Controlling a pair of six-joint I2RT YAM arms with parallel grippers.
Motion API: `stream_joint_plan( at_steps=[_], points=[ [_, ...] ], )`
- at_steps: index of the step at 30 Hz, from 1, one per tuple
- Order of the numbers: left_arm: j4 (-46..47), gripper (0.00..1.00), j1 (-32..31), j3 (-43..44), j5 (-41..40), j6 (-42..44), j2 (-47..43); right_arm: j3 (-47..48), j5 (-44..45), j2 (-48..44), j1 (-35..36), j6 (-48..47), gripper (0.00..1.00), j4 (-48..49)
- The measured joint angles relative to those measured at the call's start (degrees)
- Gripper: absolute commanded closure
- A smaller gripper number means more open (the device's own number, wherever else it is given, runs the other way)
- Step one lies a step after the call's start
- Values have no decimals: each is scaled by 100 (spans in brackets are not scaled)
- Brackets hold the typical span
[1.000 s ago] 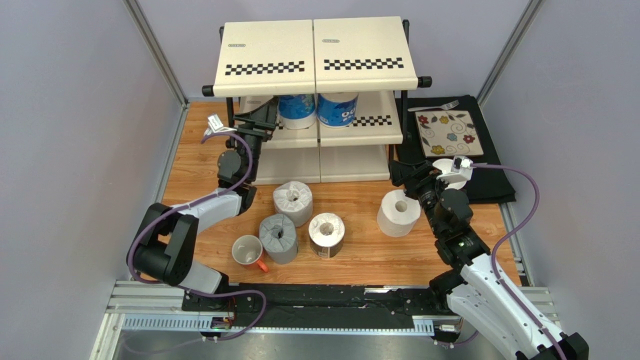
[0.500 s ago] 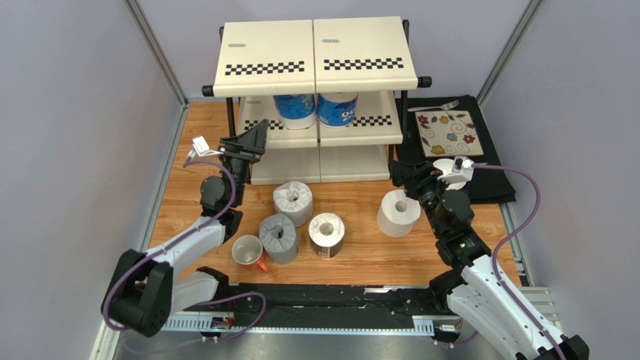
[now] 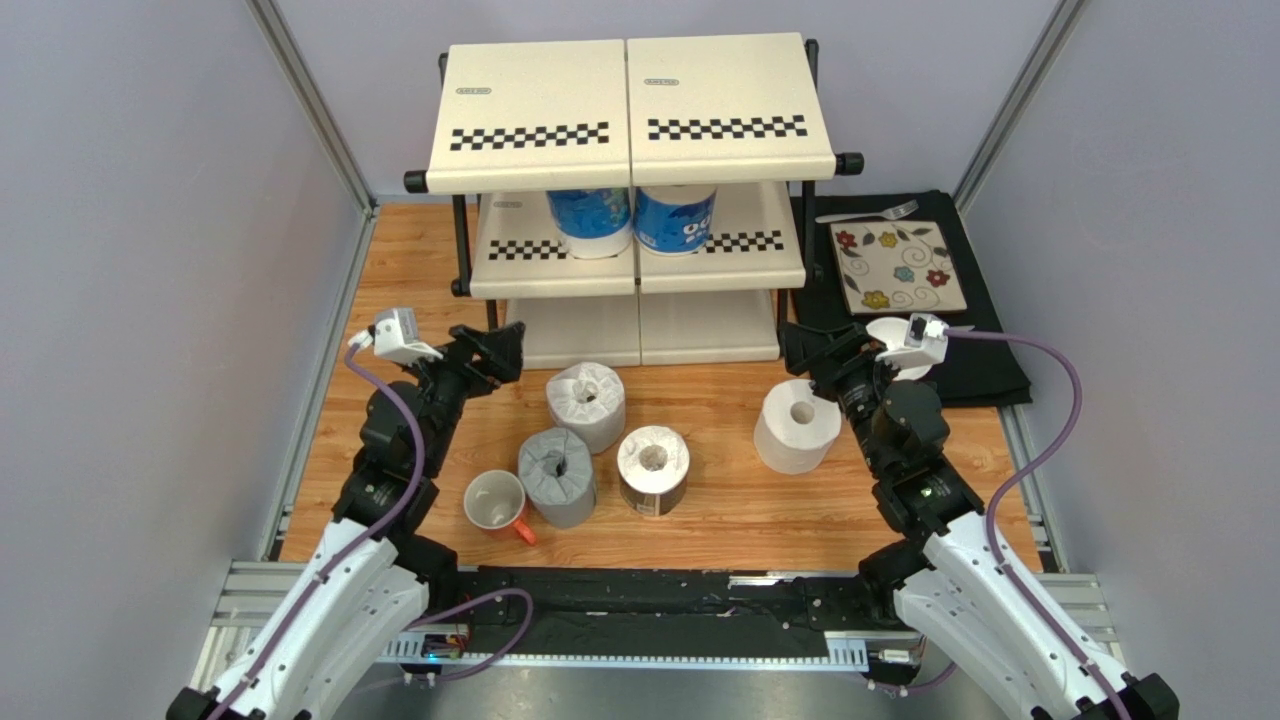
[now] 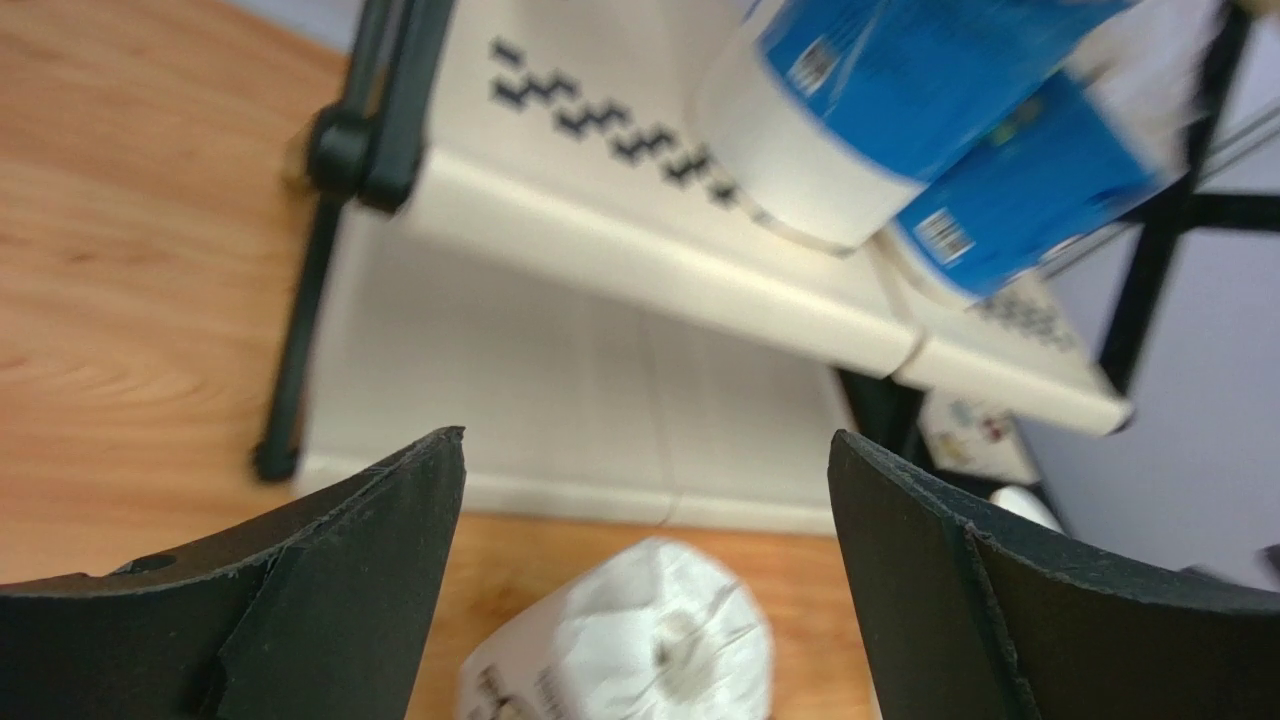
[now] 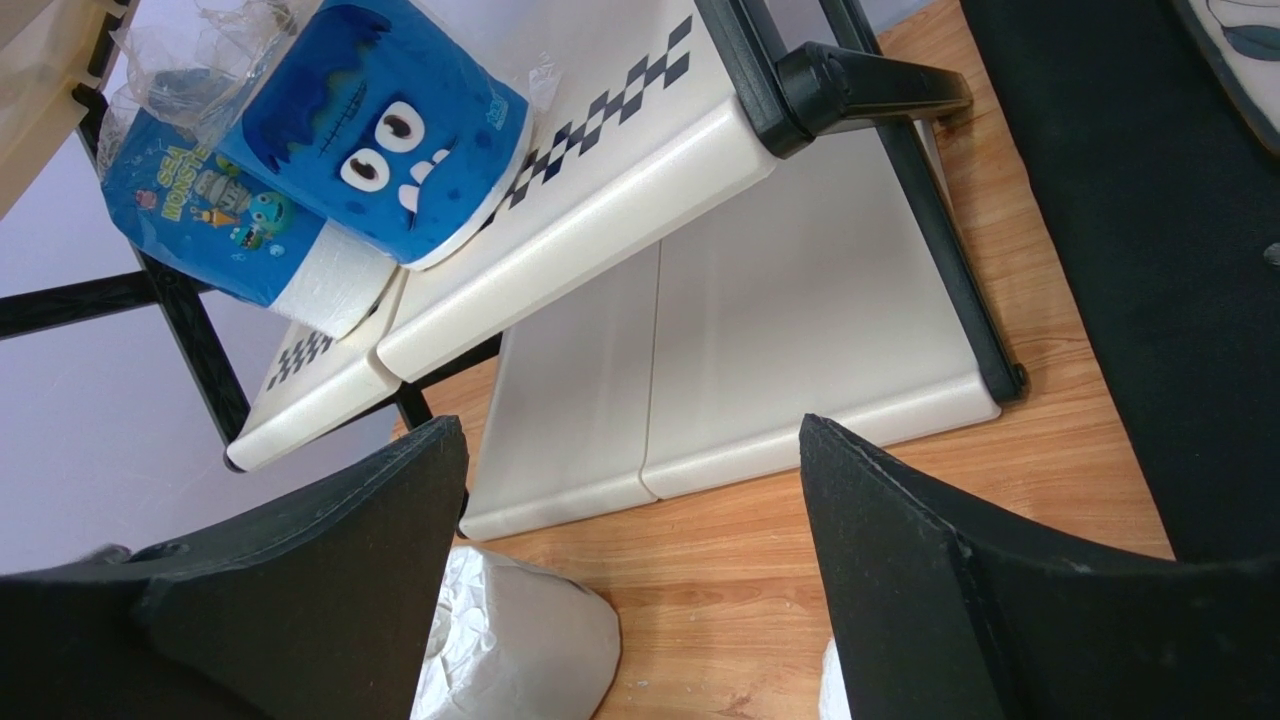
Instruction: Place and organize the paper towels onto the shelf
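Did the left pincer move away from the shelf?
Yes. The left pincer has pulled back from the shelf, toward the arm bases, and now hangs open in front of its bottom-left corner.

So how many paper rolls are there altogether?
6. On the shelf's middle tier: left blue roll, right blue roll. On the table in front: white roll, grey roll, dark-wrapped roll, second white roll at right. The top tier may hide others.

light: bright, even | shadows: soft | left wrist view — blurred | top view: sharp
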Motion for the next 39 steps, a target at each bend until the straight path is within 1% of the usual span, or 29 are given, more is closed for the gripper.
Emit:
stream_joint_plan(
  at_steps=[3,5,9,19,26,39],
  points=[
    [-962,1,0,-24,-219,542,-400,4,0,20,0,-31,14,-17],
    [-1416,1,0,-98,-396,874,-654,26,-2,50,-4,-66,14,-101],
    [-1943,1,2,-334,-723,1364,-1036,116,-35,125,-4,-160,14,-330],
    [-2306,2,2,-1073,-1250,2199,-1596,409,-87,168,-4,-223,14,-1001],
    [-2485,2,0,-1073,-1563,2358,-1871,562,-87,363,-4,-275,14,-1327],
    [-3104,2,0,-1073,-1596,2304,-1633,892,-87,1027,-4,-326,14,-1939]
  ],
)
